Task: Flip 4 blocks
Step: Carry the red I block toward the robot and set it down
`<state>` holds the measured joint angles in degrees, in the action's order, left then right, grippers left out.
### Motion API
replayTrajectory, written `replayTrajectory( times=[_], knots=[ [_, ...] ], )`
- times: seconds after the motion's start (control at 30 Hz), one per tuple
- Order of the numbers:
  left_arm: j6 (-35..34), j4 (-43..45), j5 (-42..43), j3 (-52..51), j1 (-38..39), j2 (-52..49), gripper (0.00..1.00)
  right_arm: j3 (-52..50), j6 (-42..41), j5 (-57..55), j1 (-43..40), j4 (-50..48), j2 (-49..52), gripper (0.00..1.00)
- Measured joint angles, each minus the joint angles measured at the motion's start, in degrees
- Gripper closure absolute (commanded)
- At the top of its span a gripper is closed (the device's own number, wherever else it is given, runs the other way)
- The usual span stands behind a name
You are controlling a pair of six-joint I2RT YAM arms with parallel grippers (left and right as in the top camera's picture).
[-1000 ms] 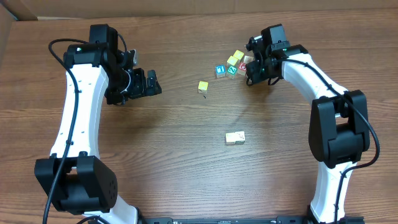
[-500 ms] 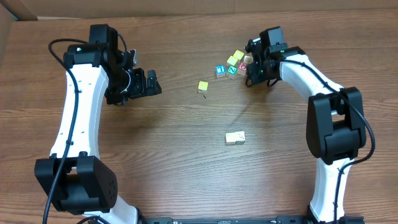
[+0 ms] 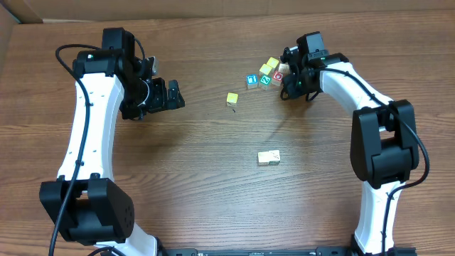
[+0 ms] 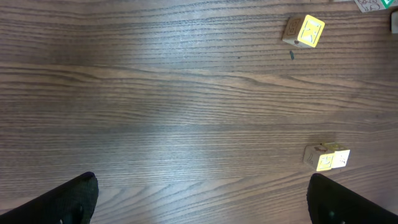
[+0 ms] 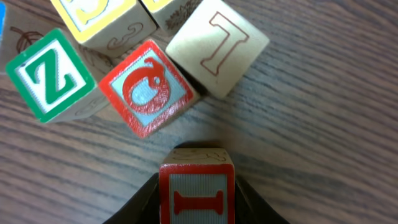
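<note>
Wood-grain table [image 3: 213, 185], brown, matte. Right end effector [image 3: 287, 85] sits at a cluster of small wooden cubes near the far edge, right of centre. It is clenched on the red-framed I block [image 5: 197, 196]: black fingers [image 5: 140, 202] press both of its sides, and its ribbed pale face with a red letter points at the wrist camera, cream wood showing on top.

Just beyond it lies the red Q block [image 5: 148, 88], turned diagonally, red border around a grey-blue panel. One of its corners is against the cream I block [image 5: 217, 46], plain pale wood with an outlined red letter. The green-framed Z block [image 5: 50, 74] touches the Q block's other side. Two yellow blocks sit behind those, with engraved cream sides. The blue-faced block [image 3: 251, 80] is at the cluster's left end.

The lone yellow block [image 3: 232, 99] is apart from the cluster, toward the table centre. A touching cream-and-yellow pair [image 3: 269, 157] lies nearer the near edge.

Left end effector [image 3: 175, 94] is released, jaws spread wide, over bare wood on the left half and holding nothing.
</note>
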<state>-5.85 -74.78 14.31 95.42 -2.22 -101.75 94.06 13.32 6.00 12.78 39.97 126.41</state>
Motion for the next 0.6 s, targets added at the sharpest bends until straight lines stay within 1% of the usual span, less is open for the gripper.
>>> replayTrajectory(
  times=[0.1,0.2,0.4,0.5,0.6],
  knots=[
    [0.00,0.04,-0.02,0.00,0.00,0.00,0.00,0.00,-2.05,0.15,0.00,1.75,-1.53,0.69],
    [0.00,0.02,0.00,0.00,0.00,0.00,0.00,0.00,-4.81,1.73,0.00,5.66,-4.72,0.69],
    [0.00,0.02,-0.02,0.00,0.00,0.00,0.00,0.02,-9.51,5.11,0.00,18.49,-12.46,0.69],
    [0.00,0.02,-0.02,0.00,0.00,0.00,0.00,0.02,-12.41,5.79,0.00,25.42,-13.55,0.69],
    [0.00,0.02,0.00,0.00,0.00,0.00,0.00,-0.61,-15.17,5.95,0.00,29.83,-13.53,0.70]
  ],
)
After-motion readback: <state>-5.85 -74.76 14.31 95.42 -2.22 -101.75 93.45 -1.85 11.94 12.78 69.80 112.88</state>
